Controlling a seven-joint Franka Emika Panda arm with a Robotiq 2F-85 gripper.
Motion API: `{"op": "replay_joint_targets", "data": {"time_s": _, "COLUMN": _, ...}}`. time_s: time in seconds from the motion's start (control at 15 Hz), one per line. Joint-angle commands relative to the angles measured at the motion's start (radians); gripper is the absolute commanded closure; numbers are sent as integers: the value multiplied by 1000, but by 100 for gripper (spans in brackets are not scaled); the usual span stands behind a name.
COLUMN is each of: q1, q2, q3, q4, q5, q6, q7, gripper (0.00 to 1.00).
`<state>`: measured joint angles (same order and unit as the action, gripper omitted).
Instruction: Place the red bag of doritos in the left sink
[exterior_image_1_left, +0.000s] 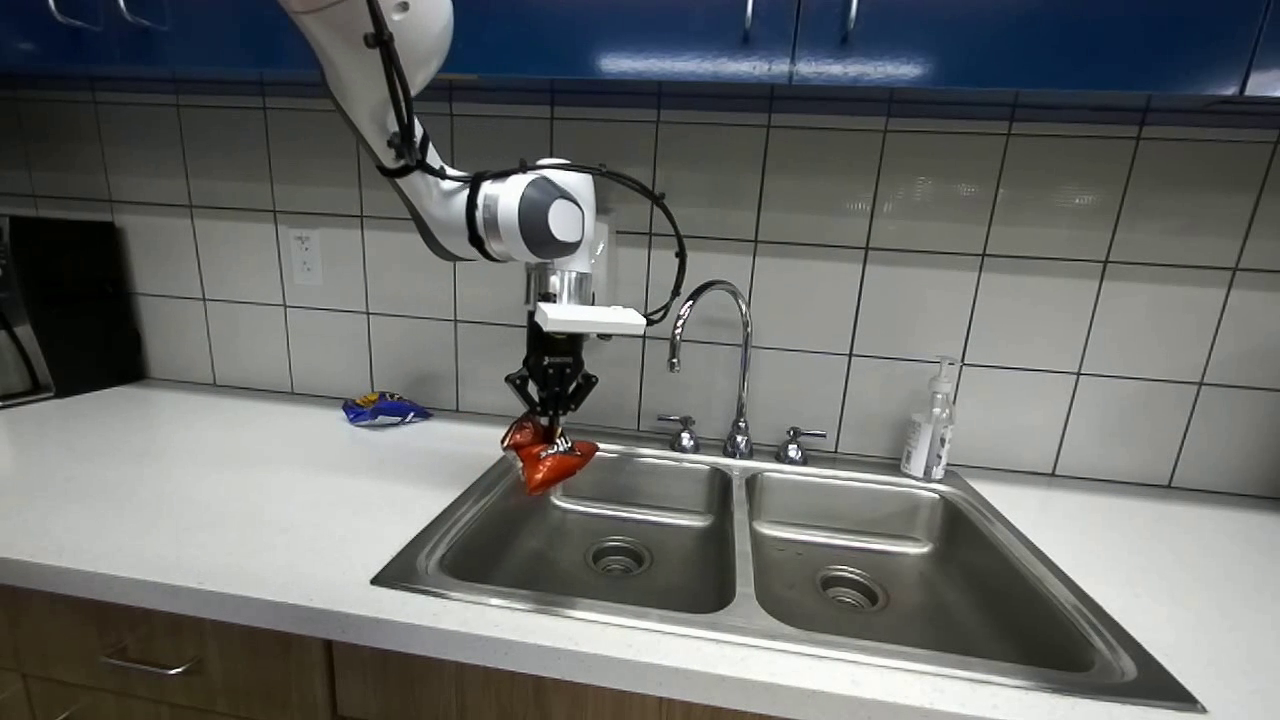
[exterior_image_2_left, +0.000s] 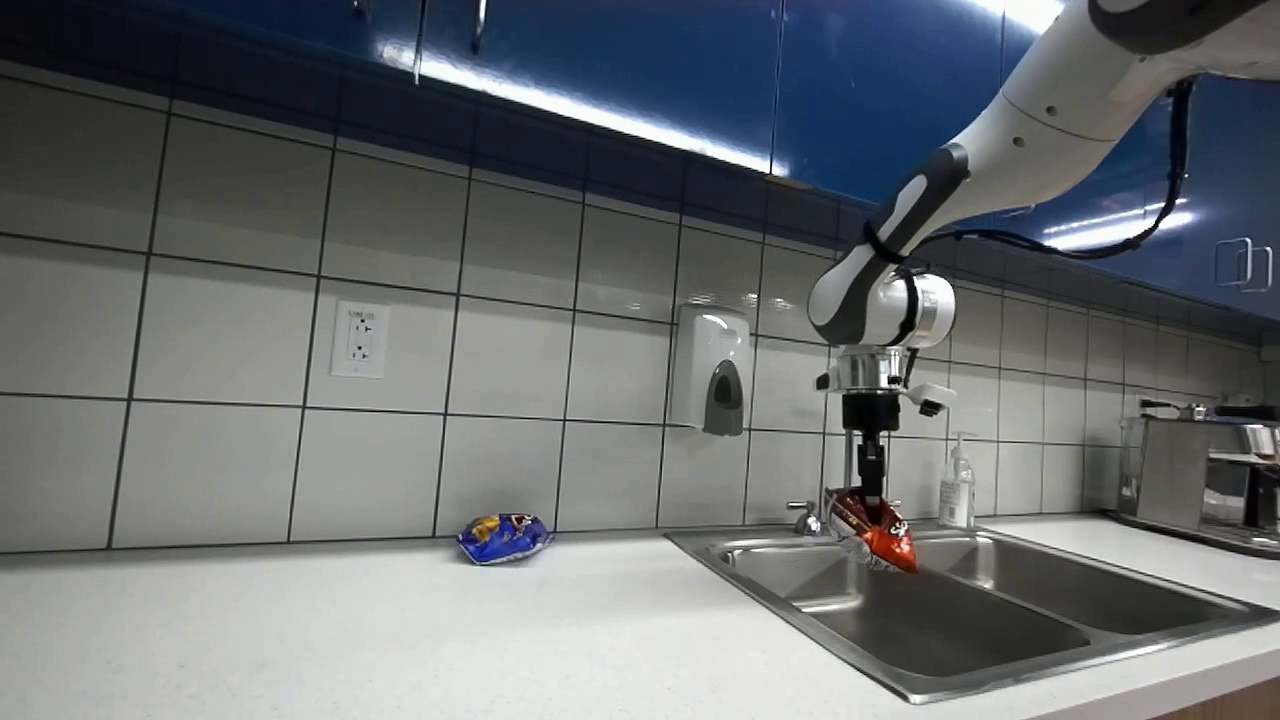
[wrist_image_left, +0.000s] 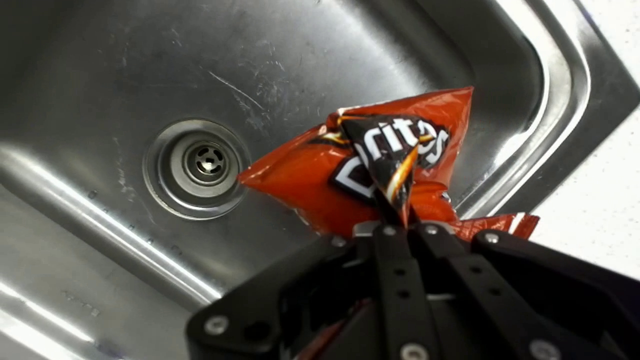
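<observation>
gripper (wrist_image_left: 407, 225): its fingers (wrist_image_left: 394, 255) are held narrow, a fold of foil pinched between their tips.
red bag of doritos (wrist_image_left: 375, 165): clasped by that fold, its lettered body left projecting past the tips.
left sink (exterior_image_1_left: 690, 572): overhung by the bag; in the wrist view its drain (wrist_image_left: 200, 170) is seen just beside one foil corner.
blue bag (exterior_image_2_left: 505, 540): seen on the counter (exterior_image_2_left: 400, 640), near the tiled wall (exterior_image_2_left: 230, 470).

Kitchen: in an exterior view, steel left sink (exterior_image_1_left: 685, 575) and right sink (exterior_image_1_left: 930, 575), tap (exterior_image_1_left: 744, 370) at their 12 o'clock, soap bottle (exterior_image_1_left: 930, 435), tiled wall (exterior_image_1_left: 950, 210), blue cupboards (exterior_image_1_left: 650, 40) at 12 o'clock, drawers (exterior_image_1_left: 200, 635) at 8.
</observation>
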<state>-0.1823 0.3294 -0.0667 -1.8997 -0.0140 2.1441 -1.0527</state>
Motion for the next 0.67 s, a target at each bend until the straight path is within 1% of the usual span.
{"op": "replay_joint_targets", "data": {"time_s": 0.0, "q1": -25, "q2": 99, "q3": 16, "q4": 111, "q5": 17, "q6": -34, "q7": -48, "gripper": 100}}
{"op": "replay_joint_targets", "data": {"time_s": 0.6, "q1": -55, "q2": 293, "q3": 29, "q4": 244, "q5": 4, "q6": -44, "q7": -62, "gripper": 100}}
